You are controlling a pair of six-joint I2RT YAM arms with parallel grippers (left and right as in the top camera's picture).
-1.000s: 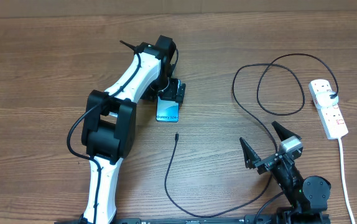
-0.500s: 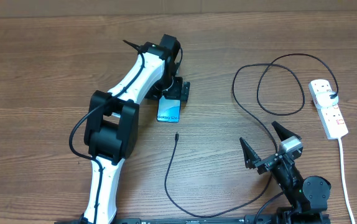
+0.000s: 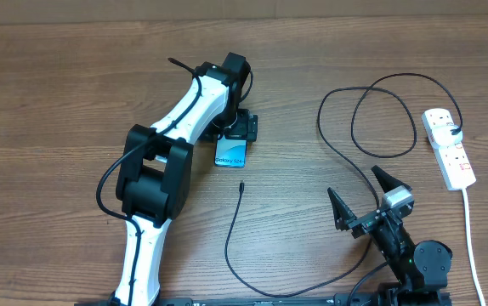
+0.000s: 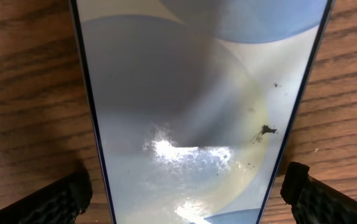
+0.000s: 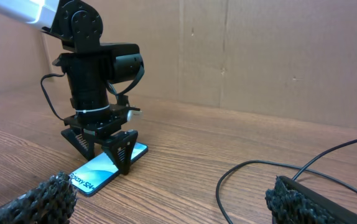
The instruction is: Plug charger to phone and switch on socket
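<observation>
Left gripper (image 3: 242, 127) is spread wide, straddling the upper end of the phone (image 3: 230, 153) mid-frame, not squeezing it. The phone's long axis runs top-to-bottom, and the charger (image 3: 241, 188) tip lies just below its lower end. Right gripper (image 3: 365, 197), wide and empty at lower right, looks nearer the socket (image 3: 449, 146). One of each thing.

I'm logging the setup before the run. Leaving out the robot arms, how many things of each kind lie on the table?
Phone: 1
Black charger cable: 1
White power strip: 1
Total: 3
</observation>
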